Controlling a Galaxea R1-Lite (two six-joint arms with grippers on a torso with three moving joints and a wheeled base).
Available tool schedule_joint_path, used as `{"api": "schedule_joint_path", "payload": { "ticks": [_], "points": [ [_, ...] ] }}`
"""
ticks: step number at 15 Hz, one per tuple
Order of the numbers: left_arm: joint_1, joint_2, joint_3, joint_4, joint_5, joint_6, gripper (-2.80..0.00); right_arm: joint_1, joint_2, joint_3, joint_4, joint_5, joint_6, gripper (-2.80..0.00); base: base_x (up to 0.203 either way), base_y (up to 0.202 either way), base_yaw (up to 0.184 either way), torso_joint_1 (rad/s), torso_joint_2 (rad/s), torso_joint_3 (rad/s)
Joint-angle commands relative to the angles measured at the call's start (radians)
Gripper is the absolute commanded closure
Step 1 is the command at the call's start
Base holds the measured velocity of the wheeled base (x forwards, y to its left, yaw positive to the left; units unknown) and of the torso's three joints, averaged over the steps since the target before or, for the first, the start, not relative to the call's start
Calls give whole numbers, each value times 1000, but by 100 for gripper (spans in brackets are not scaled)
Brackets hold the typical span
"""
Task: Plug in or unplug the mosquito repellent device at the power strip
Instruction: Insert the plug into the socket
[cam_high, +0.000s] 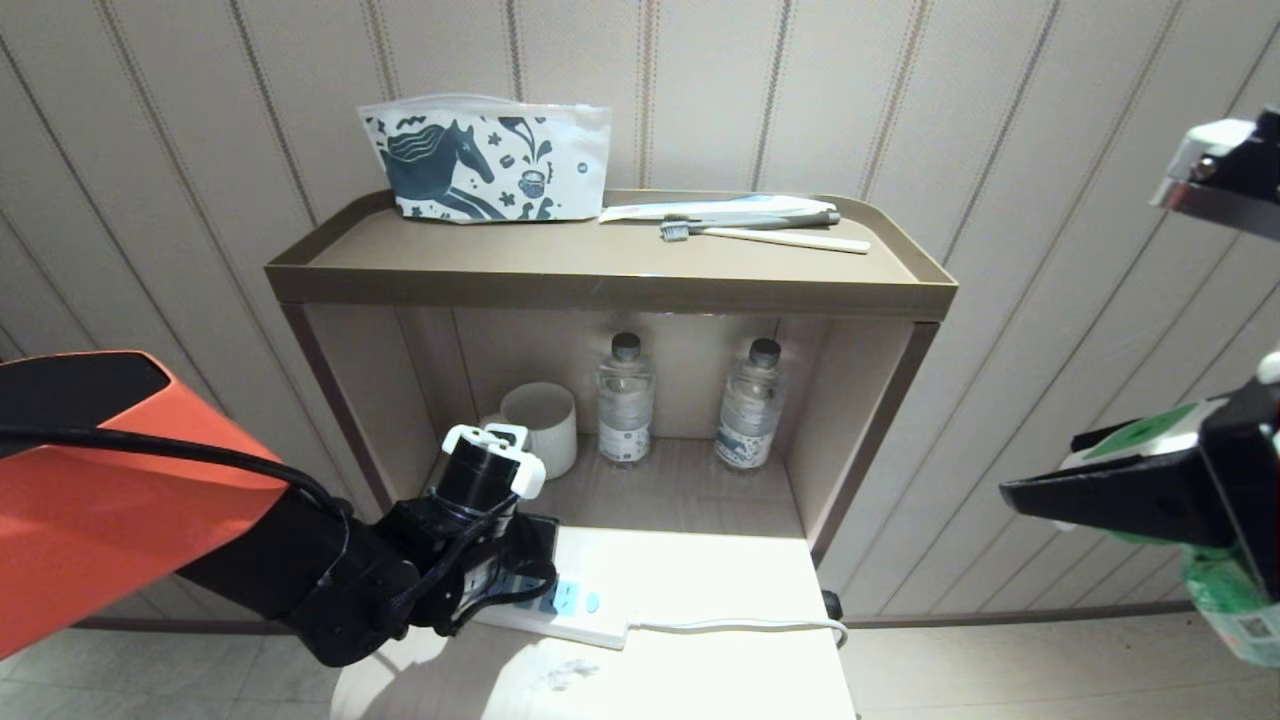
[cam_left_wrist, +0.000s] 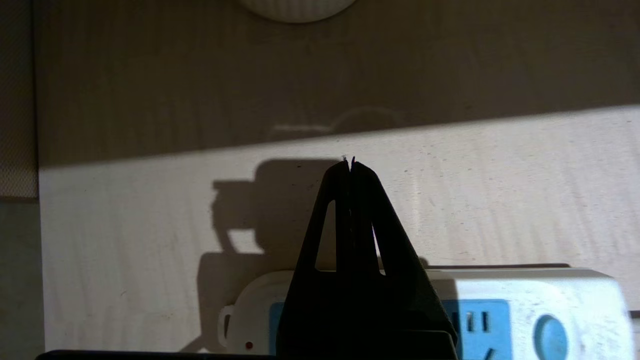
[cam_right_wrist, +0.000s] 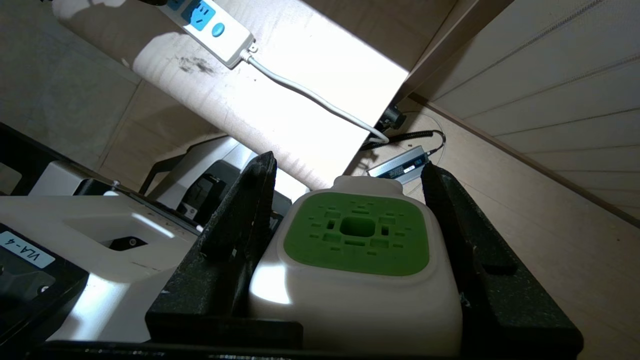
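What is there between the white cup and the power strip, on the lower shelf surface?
Nothing: the left wrist view shows only bare wood between the white cup and the power strip, crossed by the shadow of the shut left gripper.

left arm (cam_high: 110, 500): orange shell, black cable, white-capped black wrist
fingers (cam_right_wrist: 240, 235): black, triangular
base label (cam_right_wrist: 27, 250): "VLA-4"
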Motion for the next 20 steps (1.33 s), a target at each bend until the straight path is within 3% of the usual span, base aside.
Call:
{"api": "schedule_joint_path", "payload": {
  "ticks": [1, 4, 9, 20],
  "points": [
    [21, 45, 18, -5, -6, -4, 0, 1, 2, 2, 5, -2, 1, 0, 0, 0, 0, 0, 0, 0],
    [8, 42, 73, -10, -6, -4, 0, 1, -1, 9, 3, -2, 4, 0, 0, 0, 0, 0, 0, 0],
    [-9, 45, 176, -125, -6, 2, 0, 1, 5, 37, -36, 3, 6, 0, 0, 0, 0, 0, 0, 0],
    [-92, 33, 208, -151, 3, -7, 0, 1, 2, 48, -38, 5, 6, 0, 0, 0, 0, 0, 0, 0]
  ]
}}
